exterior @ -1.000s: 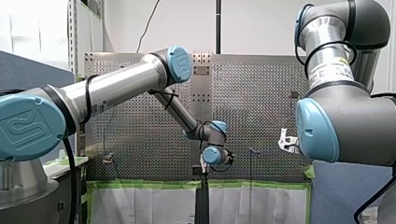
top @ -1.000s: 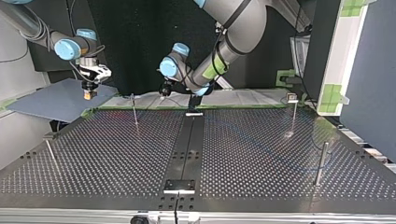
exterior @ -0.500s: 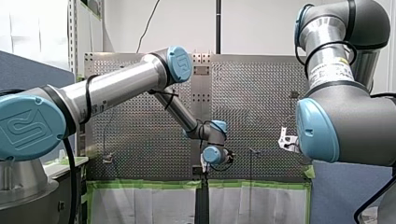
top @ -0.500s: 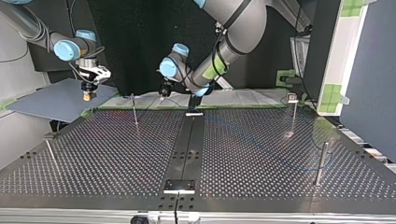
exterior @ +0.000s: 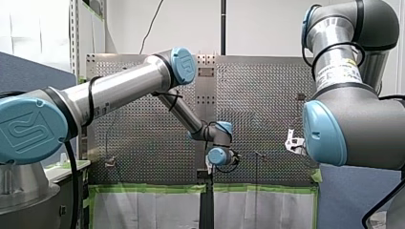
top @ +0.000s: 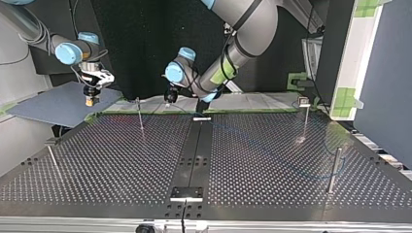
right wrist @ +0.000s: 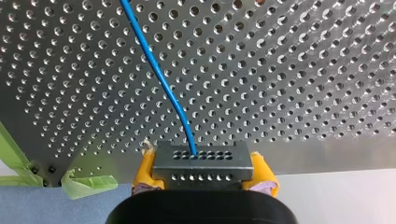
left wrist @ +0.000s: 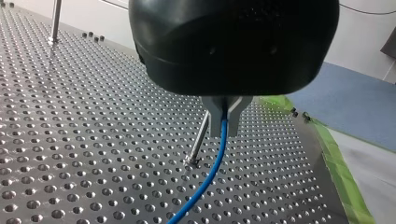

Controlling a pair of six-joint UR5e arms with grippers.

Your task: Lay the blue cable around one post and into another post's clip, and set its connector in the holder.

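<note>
Tension is what matters most in this step, I think. My left gripper point(left wrist: 225, 122) has its metal fingers closed on the cable point(left wrist: 210, 172). A thin post point(left wrist: 200, 140) stands just beside them, on the side away from the green tape point(left wrist: 336, 158). From the fingers the cable hangs down toward the table point(left wrist: 93, 140). My right gripper point(right wrist: 202, 171) is clamped with yellow pads point(right wrist: 145, 170) on the connector point(right wrist: 201, 161) above the table's edge, well apart from the left one. To wrap the post well, the left gripper should pass low and close around it while the right one gives only little slack. Then the cable lies against the post and does not ride over its top. A too strong pull could bend the post or drag the cable through the fingers. The clip post point(top: 305, 114) is far at the top view's right, so the path there is long.
</note>
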